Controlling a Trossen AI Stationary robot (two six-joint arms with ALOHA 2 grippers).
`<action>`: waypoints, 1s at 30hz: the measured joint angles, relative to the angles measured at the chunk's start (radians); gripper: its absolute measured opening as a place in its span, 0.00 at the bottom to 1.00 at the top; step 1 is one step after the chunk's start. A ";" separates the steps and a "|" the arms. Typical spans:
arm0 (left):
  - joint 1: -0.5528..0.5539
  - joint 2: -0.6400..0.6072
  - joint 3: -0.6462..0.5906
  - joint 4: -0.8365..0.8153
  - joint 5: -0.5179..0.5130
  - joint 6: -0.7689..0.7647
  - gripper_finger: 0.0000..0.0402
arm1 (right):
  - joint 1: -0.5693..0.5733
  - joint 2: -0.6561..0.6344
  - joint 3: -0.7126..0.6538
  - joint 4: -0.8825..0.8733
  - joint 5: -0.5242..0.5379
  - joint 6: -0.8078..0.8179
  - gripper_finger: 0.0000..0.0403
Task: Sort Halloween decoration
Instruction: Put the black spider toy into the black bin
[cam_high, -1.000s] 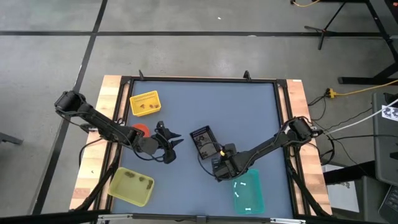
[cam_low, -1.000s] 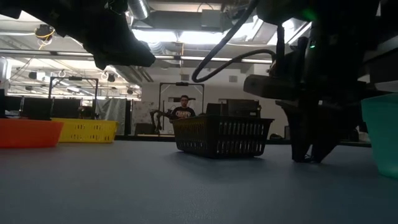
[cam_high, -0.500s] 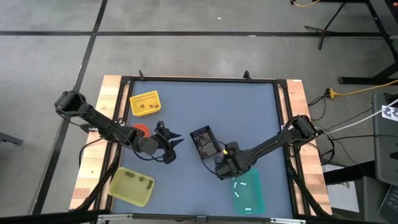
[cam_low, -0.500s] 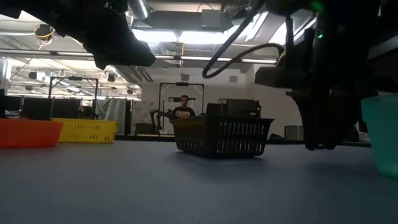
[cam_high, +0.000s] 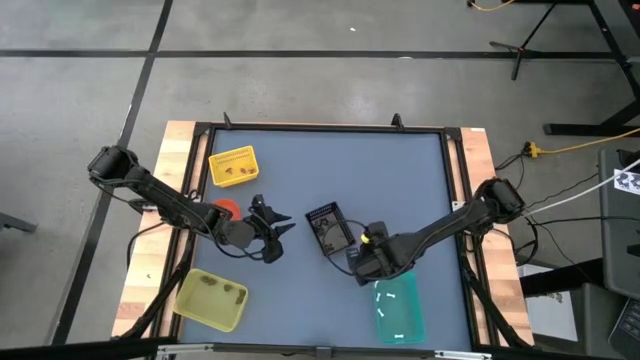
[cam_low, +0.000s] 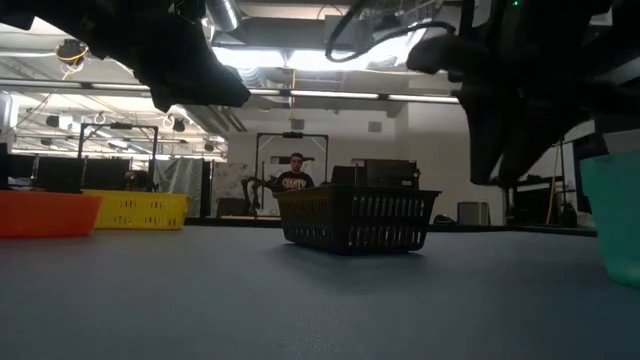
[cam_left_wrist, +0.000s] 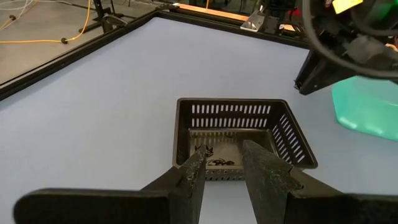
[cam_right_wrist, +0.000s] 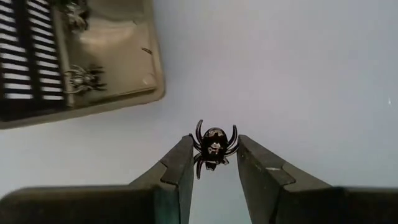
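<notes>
A small black spider trinket (cam_right_wrist: 213, 144) sits between the fingers of my right gripper (cam_right_wrist: 214, 158), which hangs above the blue table between the black tray (cam_high: 328, 228) and the teal container (cam_high: 398, 308). The tray holds more dark spider trinkets (cam_right_wrist: 84, 78). My left gripper (cam_high: 270, 232) hovers left of the tray, open, with nothing between its fingers (cam_left_wrist: 261, 165). White trinkets (cam_high: 395, 320) lie in the teal container. My right gripper pinches the spider's body (cam_right_wrist: 214, 149) between its two fingers, near their free ends. The fingers come from above, pointing steeply down. The spider is lifted clear of the table, its legs sticking out on both sides.
A yellow container (cam_high: 232, 167) stands at the far left, an orange one (cam_high: 225, 208) beside my left arm and a yellow-green one (cam_high: 212, 297) at the near left. A person (cam_low: 293, 180) sits in the room beyond the table.
My right gripper has risen from the table surface beside the black tray, still shut on the spider, and has hardly moved sideways. My left arm has kept still.
</notes>
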 joint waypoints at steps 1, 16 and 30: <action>0.000 0.000 0.000 0.001 0.000 0.000 0.23 | 0.000 -0.005 0.000 0.003 0.005 -0.007 0.26; 0.000 0.000 0.000 0.000 0.000 0.000 0.23 | 0.000 -0.012 0.001 0.140 0.058 -0.186 0.26; 0.000 0.000 0.000 0.000 0.000 0.000 0.23 | 0.000 -0.012 0.001 0.183 0.059 -0.337 0.26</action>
